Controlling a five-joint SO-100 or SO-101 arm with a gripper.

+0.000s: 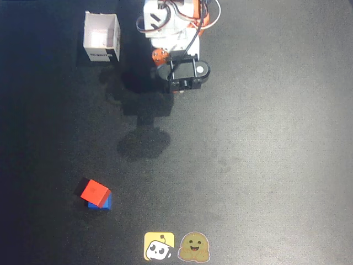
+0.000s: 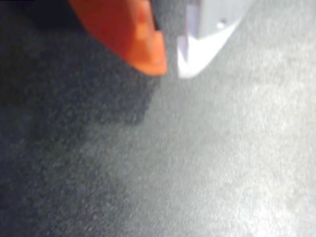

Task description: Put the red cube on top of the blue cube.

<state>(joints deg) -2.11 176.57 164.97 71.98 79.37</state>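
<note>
In the overhead view the red cube [image 1: 95, 191] sits on top of the blue cube [image 1: 103, 202] at the lower left of the dark mat, slightly offset so that a blue edge shows at its lower right. The arm is folded back at the top centre, far from the cubes. My gripper [image 1: 180, 90] points down at the mat under the black camera mount. In the wrist view the orange finger [image 2: 143, 44] and the white finger [image 2: 202, 44] have their tips almost together, with nothing between them [image 2: 172, 69]. No cube shows in the wrist view.
A white open box [image 1: 102, 36] stands at the top left near the arm's base [image 1: 174, 22]. Two stickers [image 1: 176, 246] lie at the bottom edge of the mat. The arm's shadow falls on the mat below the base.
</note>
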